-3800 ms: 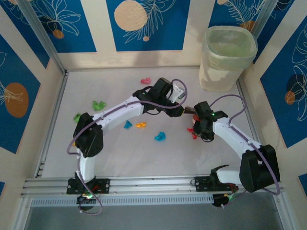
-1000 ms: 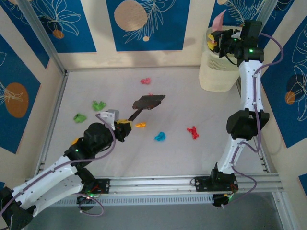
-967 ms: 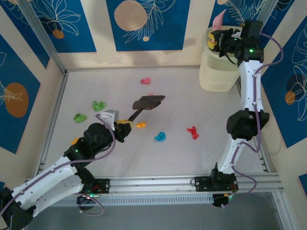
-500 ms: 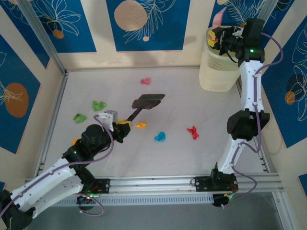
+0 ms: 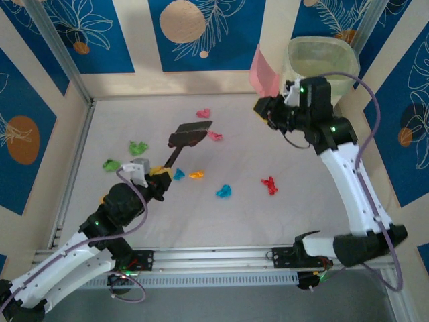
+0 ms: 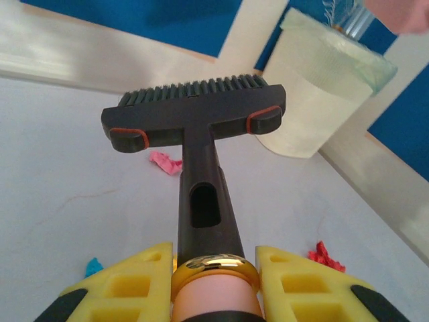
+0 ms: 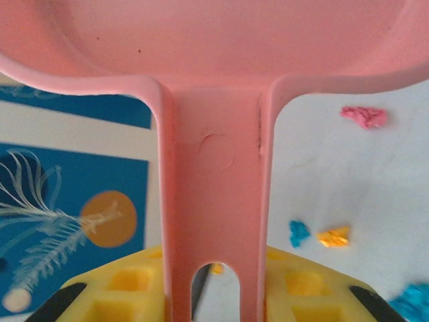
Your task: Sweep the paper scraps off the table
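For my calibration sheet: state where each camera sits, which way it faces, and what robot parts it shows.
Top external: above and behind the bases, looking down on the table; left arm and right arm show.
Left wrist: on the left arm, facing along the brush toward the bin; left fingers below.
Right wrist: on the right arm, facing along the dustpan; right fingers below.
Shared: top and left wrist both show brush and bin.
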Robot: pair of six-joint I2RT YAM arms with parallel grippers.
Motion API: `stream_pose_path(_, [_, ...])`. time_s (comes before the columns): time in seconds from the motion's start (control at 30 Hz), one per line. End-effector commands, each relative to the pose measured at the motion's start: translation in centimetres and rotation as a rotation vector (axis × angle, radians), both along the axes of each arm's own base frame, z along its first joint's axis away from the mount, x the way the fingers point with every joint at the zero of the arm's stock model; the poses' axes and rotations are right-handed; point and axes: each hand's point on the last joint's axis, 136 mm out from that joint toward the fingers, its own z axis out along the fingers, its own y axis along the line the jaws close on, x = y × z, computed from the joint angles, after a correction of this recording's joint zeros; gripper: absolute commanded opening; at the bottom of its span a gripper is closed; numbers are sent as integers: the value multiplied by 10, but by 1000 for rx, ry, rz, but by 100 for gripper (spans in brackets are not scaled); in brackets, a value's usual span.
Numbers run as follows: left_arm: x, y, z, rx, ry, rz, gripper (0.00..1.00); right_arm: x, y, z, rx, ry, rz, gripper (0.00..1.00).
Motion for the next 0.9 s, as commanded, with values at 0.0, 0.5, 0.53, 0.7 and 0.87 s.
stream_pose_path(0.0, [3, 22, 13, -39, -43, 115, 0, -31, -14, -40, -171, 25, -18, 0])
stream_pose_path(0.5, [11, 10, 14, 2, -43, 87, 0, -184, 13, -191, -330, 539, 300, 0])
stream_pose_path(0.53, [11, 1, 14, 4, -37, 53, 0, -189, 11, -194, -342, 564, 301, 0])
stream_pose_path(0.7, [16, -48, 11, -6, 42, -126, 0, -223, 2, -210, -389, 668, 314, 0])
stream_pose_path(0.87, [20, -99, 4, 20, 154, -278, 0, -253, -12, -223, -452, 797, 302, 0])
